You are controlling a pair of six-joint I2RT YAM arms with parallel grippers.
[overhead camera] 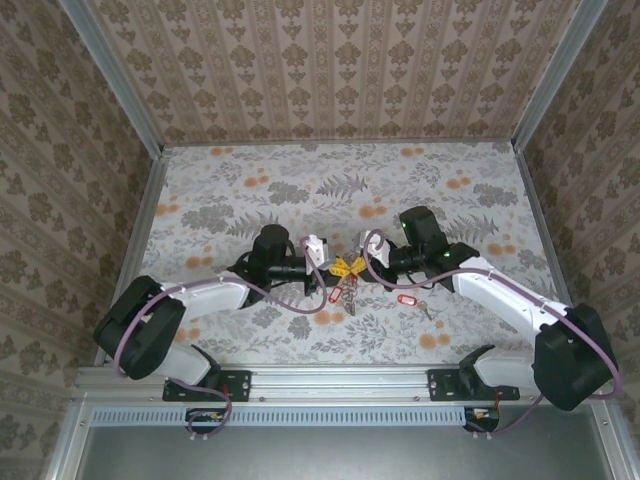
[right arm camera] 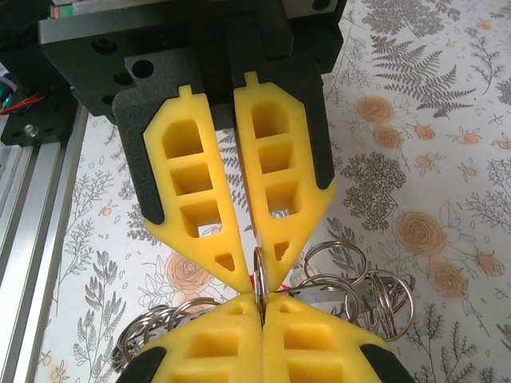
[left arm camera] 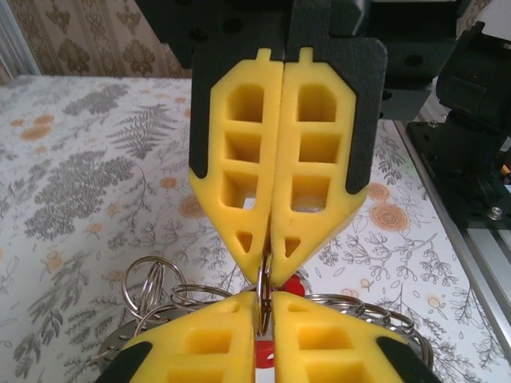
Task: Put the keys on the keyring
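My left gripper [left arm camera: 263, 302] is slightly open at the keyring [left arm camera: 264, 281], with one thin loop of it on edge between the yellow tips. My right gripper [right arm camera: 262, 305] meets it tip to tip and is shut on that same loop from the other side. The rest of the keyring's loops [right arm camera: 351, 279] fan out under and beside my fingers at the middle of the desk [overhead camera: 250, 190]. I cannot tell whether they rest on it or hang. A red tag [overhead camera: 335, 295] sits just below the grippers, seemingly one key already with the bundle. Another key [overhead camera: 405, 300] lies apart on the desk, under my right arm. I judge the grip to be the weak spot. The loop is thin and smooth, only the very tips hold it, and in the right wrist view my left fingers splay back from the tips. If either arm pulls or twists, the loop could turn or slip out and drop the bundle. Both grippers are busy, so fetching the loose key means taking one away, and the keyring may then swing or sag.
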